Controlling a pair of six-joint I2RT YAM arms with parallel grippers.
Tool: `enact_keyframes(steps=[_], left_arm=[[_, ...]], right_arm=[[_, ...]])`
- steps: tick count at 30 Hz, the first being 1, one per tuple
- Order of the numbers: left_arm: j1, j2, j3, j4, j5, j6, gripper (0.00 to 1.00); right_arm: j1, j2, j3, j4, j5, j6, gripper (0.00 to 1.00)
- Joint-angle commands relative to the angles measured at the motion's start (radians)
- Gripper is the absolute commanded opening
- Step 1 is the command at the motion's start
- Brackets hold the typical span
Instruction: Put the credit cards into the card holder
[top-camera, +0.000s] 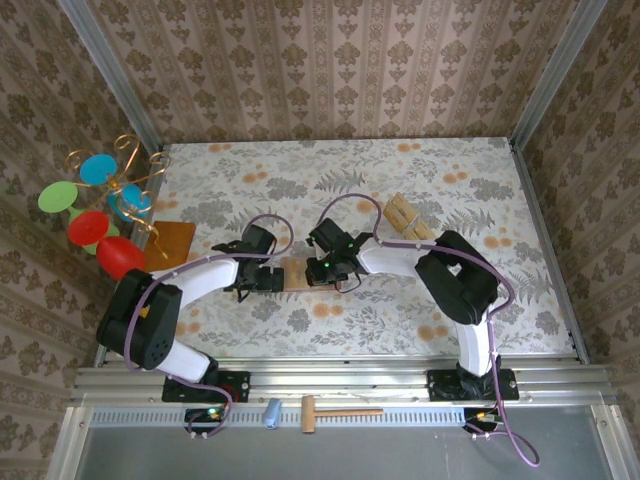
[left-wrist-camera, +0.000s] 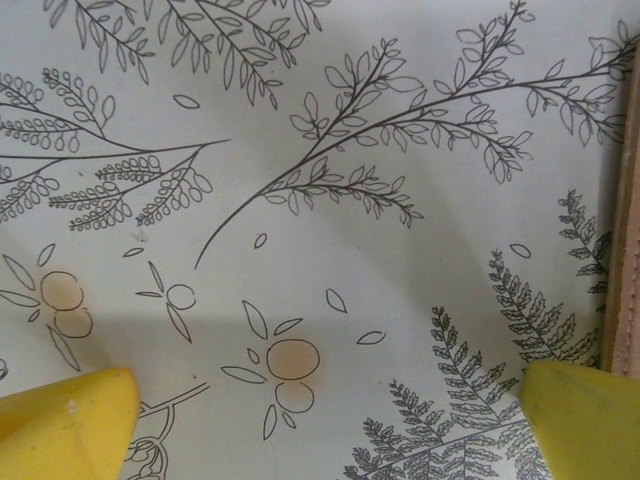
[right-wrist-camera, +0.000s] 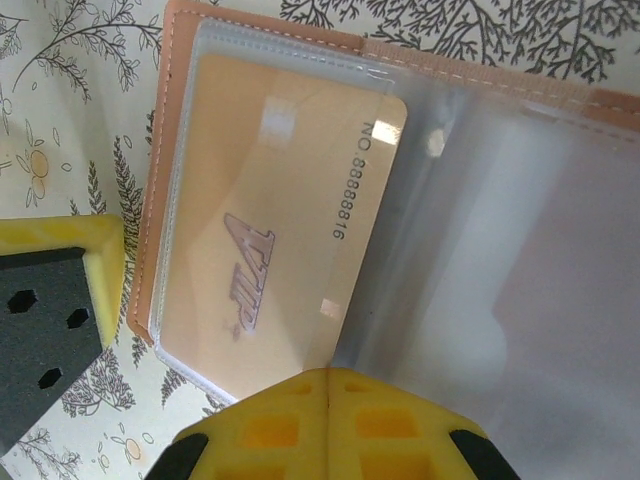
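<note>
Jaws of the right gripper (right-wrist-camera: 328, 385) are clenched tight, their joined tips just against a credit card (right-wrist-camera: 270, 230) lying in the clear sleeve (right-wrist-camera: 500, 250) of the open card holder (right-wrist-camera: 165, 130), probably to nudge it home. Left gripper (left-wrist-camera: 330, 420) stands spread wide (nothing between), the holder's edge just outside one finger, likely bracing it. Spare cards (top-camera: 408, 217) wait well apart.

Card holder (top-camera: 293, 277) is lying open and flat, pinkish inside facing up. One tan-gold card (right-wrist-camera: 270, 220), printed VIP, is sitting inside its left clear sleeve. Remaining credit cards (top-camera: 408, 217) are lying clustered at 2 o'clock from it, well apart.
</note>
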Motion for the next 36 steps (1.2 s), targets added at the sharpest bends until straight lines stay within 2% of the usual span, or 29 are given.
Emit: enact_keyframes(steps=[1,9,15,21,26,29,36], left_arm=[[-0.013,0.036,-0.024,0.005,0.017,-0.017,1.0],[-0.018,0.035,-0.027,0.009,0.019,-0.02,1.0],[-0.005,-0.005,-0.015,-0.016,0.006,-0.012,1.0],[0.051,-0.075,-0.006,-0.042,0.01,0.017,1.0],[0.084,-0.109,0.013,-0.051,0.021,0.044,1.0],[0.09,-0.11,0.028,-0.05,0.025,0.052,1.0],[0.091,-0.104,0.041,-0.044,0.02,0.059,1.0]], right_arm=[[0.014,0.034,0.041,-0.004,-0.017,0.012,0.01],[0.02,0.042,0.078,-0.029,-0.02,0.001,0.01],[-0.005,-0.034,0.056,-0.052,0.001,-0.01,0.03],[-0.063,-0.134,-0.018,-0.052,0.019,-0.003,0.18],[-0.106,-0.158,-0.071,-0.034,0.011,0.01,0.41],[-0.113,-0.139,-0.076,-0.025,0.004,0.015,0.44],[-0.118,-0.094,-0.069,-0.01,0.01,0.022,0.46]])
